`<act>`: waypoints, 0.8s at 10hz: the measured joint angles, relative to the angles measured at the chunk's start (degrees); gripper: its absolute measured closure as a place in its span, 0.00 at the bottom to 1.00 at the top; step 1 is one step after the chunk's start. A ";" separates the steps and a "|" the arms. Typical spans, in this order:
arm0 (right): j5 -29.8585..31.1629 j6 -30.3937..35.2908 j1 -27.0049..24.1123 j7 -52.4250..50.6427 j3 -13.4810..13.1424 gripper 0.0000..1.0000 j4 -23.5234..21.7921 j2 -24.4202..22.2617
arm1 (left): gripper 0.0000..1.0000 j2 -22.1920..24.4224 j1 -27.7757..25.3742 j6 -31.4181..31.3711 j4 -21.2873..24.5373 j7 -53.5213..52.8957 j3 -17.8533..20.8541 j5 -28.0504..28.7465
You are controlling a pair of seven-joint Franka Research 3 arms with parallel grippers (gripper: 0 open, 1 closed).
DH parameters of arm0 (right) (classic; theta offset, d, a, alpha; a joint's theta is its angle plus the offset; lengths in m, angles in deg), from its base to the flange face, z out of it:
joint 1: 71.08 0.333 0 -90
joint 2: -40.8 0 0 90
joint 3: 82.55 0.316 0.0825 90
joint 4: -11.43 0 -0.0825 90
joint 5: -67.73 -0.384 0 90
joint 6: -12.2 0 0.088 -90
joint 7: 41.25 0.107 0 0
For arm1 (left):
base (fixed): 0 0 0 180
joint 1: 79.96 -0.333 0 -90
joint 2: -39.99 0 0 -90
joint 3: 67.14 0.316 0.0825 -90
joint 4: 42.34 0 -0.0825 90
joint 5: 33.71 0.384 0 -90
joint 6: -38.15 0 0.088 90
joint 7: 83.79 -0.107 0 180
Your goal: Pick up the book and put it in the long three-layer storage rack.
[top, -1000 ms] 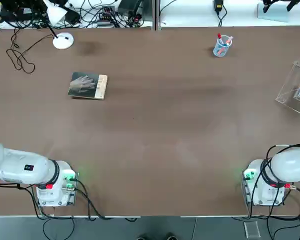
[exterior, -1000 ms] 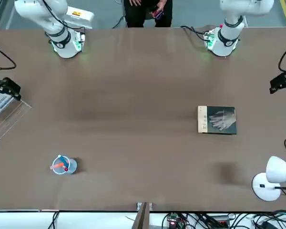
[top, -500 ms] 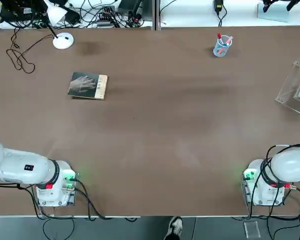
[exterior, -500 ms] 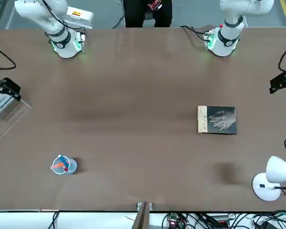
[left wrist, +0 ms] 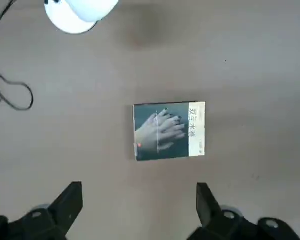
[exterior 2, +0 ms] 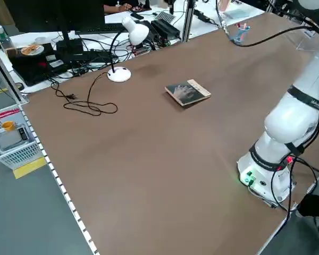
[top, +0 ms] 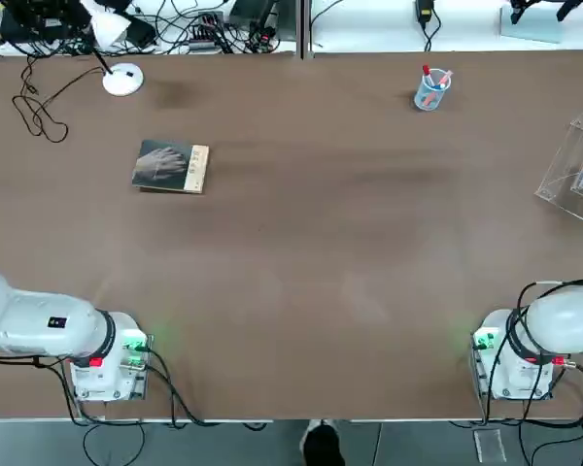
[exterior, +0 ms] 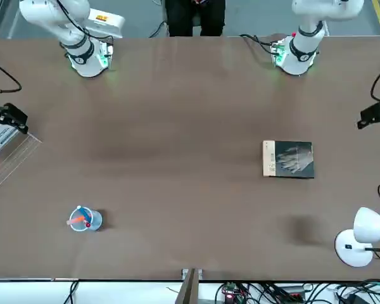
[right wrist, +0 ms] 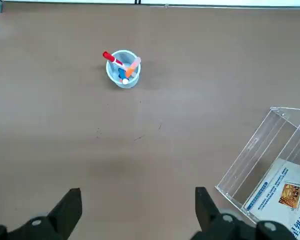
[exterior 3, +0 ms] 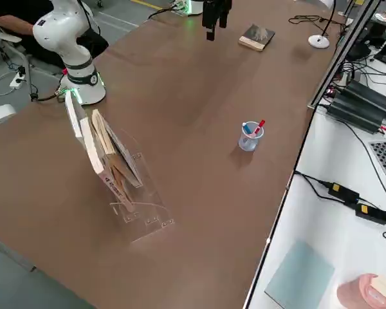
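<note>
The left gripper (left wrist: 139, 207) hangs spread wide and empty, high above the book (left wrist: 169, 131), which lies flat just ahead of its fingertips. Best descend squarely astride the tan edge strip. The right gripper (right wrist: 138, 212), also spread, waits near the rack (right wrist: 270, 165).

Pen cup (top: 431, 89), white desk lamp (top: 122, 80), brown table (top: 311, 252).

The book (top: 171, 167) lies flat on the table's left; the clear rack (top: 575, 170) stands far right.
</note>
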 joint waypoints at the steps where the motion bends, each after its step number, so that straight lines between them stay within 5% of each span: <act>1: 0.00 0.00 0.00 0.00 0.02 0.00 0.00 0.00 | 0.00 -1.09 -1.04 -0.52 0.10 -2.09 0.03 -0.70; 8: -0.01 0.08 0.01 0.00 0.09 0.00 -0.01 0.00 | 0.00 -6.01 -5.92 -3.10 4.48 -13.86 0.08 -7.16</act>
